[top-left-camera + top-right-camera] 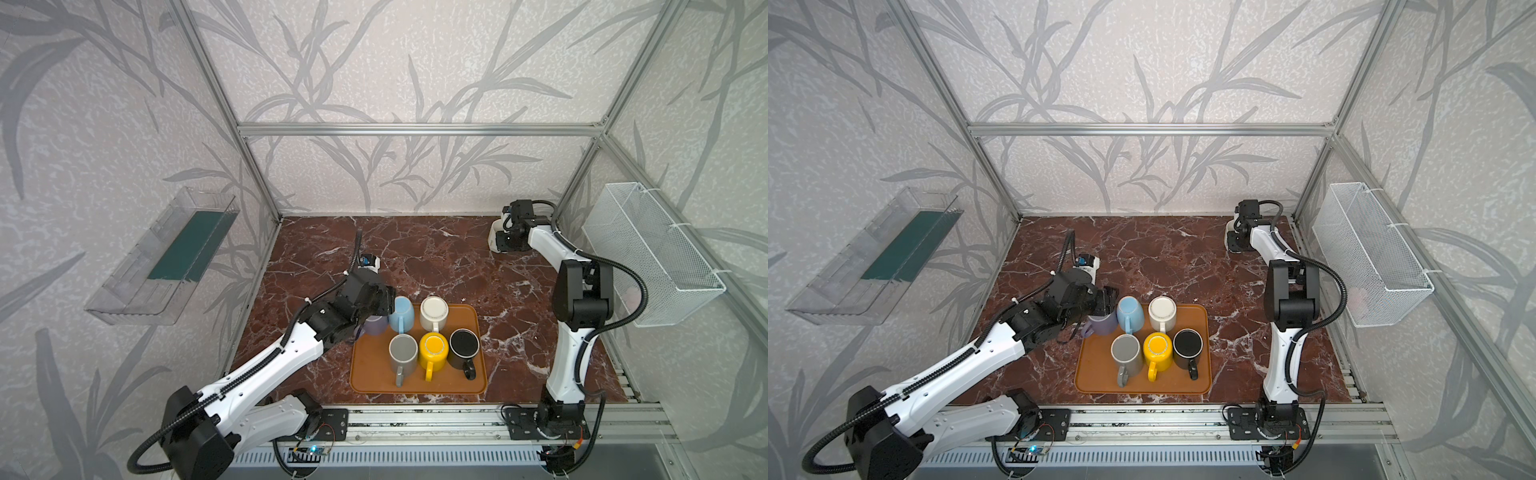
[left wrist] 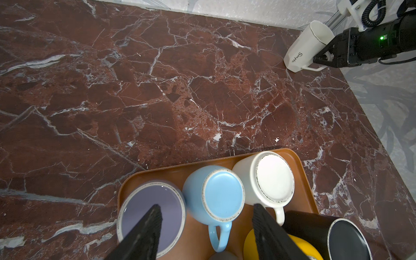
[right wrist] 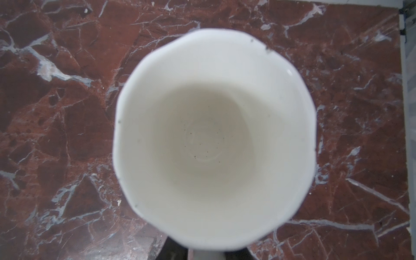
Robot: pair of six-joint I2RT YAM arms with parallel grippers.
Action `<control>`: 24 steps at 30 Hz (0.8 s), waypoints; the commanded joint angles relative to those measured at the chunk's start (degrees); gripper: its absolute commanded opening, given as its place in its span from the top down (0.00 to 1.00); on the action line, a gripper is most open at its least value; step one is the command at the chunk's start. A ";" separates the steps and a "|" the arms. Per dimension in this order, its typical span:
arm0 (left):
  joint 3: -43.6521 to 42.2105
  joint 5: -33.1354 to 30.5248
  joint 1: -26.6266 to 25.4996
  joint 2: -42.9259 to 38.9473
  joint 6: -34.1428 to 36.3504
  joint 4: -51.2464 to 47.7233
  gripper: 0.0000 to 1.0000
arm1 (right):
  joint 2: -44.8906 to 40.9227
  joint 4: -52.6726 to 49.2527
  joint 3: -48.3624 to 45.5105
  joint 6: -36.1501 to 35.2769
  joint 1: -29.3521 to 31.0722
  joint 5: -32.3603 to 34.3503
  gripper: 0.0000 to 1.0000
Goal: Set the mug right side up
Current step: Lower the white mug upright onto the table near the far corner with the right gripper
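An orange tray holds several mugs. The light blue mug stands upside down, base up, between a purple mug and a white mug, both also base up. My left gripper hangs open just above them, one finger over the purple base and the other by the white mug's handle, with the blue mug's handle in the gap. At the back right corner a tall white mug stands mouth up. My right gripper is shut on its handle, and the right wrist view looks into its empty inside.
Grey, yellow and black mugs fill the tray's front row. A clear bin hangs on the left wall and a wire basket on the right wall. Metal frame posts stand at the table's corners.
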 commanded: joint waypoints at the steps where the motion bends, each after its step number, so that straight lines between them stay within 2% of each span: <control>1: 2.00 -0.97 -0.35 0.23 0.14 -1.89 0.34 | 0.26 0.11 -0.06 0.14 -0.60 0.37 0.70; 6: 1.91 -1.94 -0.40 -0.03 0.24 -2.70 0.33 | -0.10 0.03 -0.08 0.11 -0.90 0.04 0.62; 10: 2.06 -3.70 -0.55 -0.27 0.50 -4.39 0.32 | -1.03 -0.61 0.07 0.21 -0.95 -0.37 0.45; 14: 1.70 -6.24 -0.50 -1.12 1.22 -6.01 0.32 | -2.40 -1.11 0.10 0.21 -0.95 -0.68 0.35; 17: 1.50 -8.74 -0.55 -1.66 1.79 -7.86 0.32 | -3.61 -1.77 -0.02 0.24 -0.95 -0.33 0.32; 24: 0.08 -17.54 -0.48 -1.89 2.33 -14.20 0.32 | -10.29 -0.15 -5.54 2.03 -0.73 -2.23 0.31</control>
